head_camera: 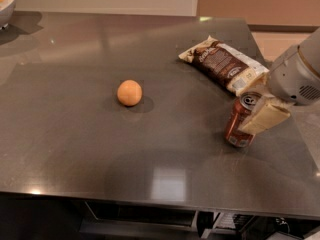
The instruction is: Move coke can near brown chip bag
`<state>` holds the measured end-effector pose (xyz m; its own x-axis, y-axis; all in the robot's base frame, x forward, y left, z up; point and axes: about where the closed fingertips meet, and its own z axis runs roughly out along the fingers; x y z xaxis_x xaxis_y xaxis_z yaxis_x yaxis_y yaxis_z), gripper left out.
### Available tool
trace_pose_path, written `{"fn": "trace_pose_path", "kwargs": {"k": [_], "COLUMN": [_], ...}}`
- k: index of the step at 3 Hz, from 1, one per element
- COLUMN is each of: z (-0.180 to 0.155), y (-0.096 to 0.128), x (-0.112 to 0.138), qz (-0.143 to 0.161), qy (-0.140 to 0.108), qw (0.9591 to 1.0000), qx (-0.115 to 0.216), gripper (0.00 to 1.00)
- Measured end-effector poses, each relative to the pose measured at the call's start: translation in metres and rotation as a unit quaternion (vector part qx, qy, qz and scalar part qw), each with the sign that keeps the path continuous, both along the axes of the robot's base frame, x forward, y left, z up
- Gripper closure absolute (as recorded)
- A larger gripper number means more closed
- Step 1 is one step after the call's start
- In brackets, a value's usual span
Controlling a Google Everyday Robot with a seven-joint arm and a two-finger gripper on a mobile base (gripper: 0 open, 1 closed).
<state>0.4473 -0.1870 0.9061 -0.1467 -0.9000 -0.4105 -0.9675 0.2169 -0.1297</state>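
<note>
We see the claw [248, 124] at the right side of the counter [75, 149], closed around the coke can [238, 115], with one cream finger [265, 116] lying across the can's right side. The can is tilted, its silver top leaning toward the arm, and it sits just in front of the brown chip bag [224, 64], close to the bag's near end. An orange [129, 92] rests well apart to the left, and a bowl [6, 11] sits at the far left corner.

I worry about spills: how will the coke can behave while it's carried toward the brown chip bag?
The coke can leans tilted in the gripper, close by the brown chip bag; released so, it would probably tip and roll. Its smooth metal side may slip, but likely stays stiff.
</note>
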Motion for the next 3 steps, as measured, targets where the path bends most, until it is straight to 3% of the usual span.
{"fn": "trace_pose_path", "kwargs": {"k": [1, 3], "z": [0.012, 0.011], "y": [-0.017, -0.049], "x": [0.022, 0.059], "qz": [-0.037, -0.089], "qy": [-0.022, -0.041], "qw": [0.999, 0.9951], "qx": [-0.008, -0.013], "gripper": [1.0, 1.0]}}
